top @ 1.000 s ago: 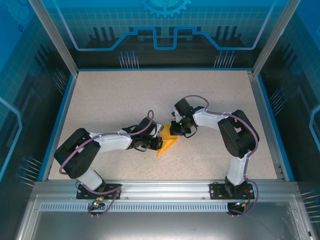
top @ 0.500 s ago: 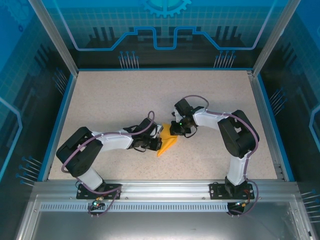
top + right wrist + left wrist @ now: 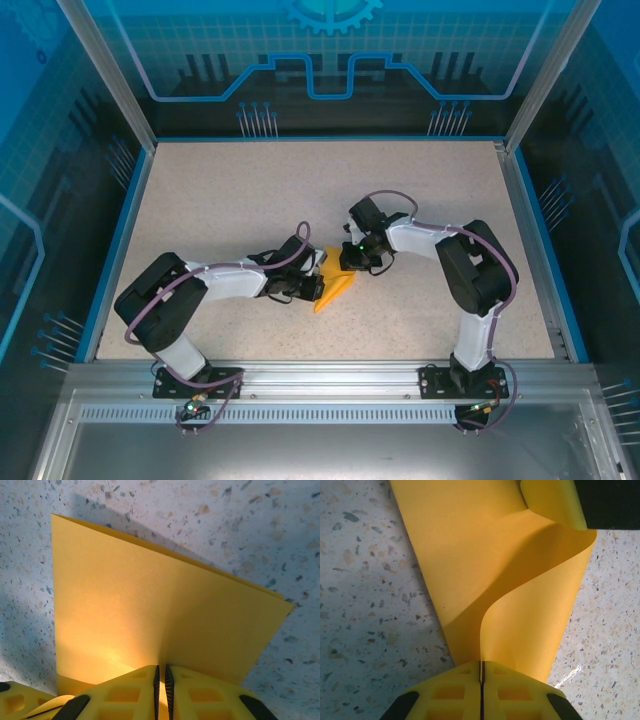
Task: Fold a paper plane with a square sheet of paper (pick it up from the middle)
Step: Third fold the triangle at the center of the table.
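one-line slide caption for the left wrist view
Left gripper shut on the curling orange-yellow sheet of paper over the speckled table.

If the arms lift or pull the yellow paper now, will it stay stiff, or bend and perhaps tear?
Probably floppy: above the left gripper the paper sheet curls in a loose bend, so it should flex, not resist. Likely very light, as it looks thin. It might tear if pulled apart once the right gripper pinches it too.
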Controlling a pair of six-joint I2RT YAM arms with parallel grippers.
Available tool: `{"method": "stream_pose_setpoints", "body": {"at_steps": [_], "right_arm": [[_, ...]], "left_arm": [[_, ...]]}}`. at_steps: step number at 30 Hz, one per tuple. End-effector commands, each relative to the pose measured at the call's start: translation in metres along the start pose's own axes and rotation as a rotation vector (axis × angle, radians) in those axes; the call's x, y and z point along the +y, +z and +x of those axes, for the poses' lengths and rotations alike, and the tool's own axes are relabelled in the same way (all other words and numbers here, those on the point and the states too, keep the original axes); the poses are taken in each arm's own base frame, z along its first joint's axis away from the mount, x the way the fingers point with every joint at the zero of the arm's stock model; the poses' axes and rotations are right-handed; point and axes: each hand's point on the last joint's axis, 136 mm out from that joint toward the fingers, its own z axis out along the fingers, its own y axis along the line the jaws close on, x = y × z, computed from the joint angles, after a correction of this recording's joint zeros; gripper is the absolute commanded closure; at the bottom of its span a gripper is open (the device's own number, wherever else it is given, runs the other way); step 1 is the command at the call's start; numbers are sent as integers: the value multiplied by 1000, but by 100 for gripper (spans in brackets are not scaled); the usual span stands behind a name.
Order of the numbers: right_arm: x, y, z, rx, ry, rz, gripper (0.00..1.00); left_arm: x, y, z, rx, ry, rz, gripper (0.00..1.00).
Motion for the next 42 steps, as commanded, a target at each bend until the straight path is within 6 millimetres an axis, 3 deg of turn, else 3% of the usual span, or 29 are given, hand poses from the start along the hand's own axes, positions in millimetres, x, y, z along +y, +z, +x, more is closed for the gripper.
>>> {"method": "stream_pose_setpoints", "body": {"at_steps": [1,16,20,25,29,42], "right_arm": [[-12,9,12,48,18,63,85],[-11,8,11,45,19,60,85],[-3,5,9,37,17,19,84],[14,-19,-5,-28,5,-53,82],[15,-35,-14,-76,-5,-50,80],[-2,0,-10,3,25,-11,82]], "left_arm": [[-2,-5,-10,-18,25,-6,92],[4,1,-3,2,34,-19,92],[10,6,4,22,35,-31,93],[10,10,9,38,38,-18,93],[9,10,9,39,42,-18,93],[2,4,3,29,53,4,94]]}}
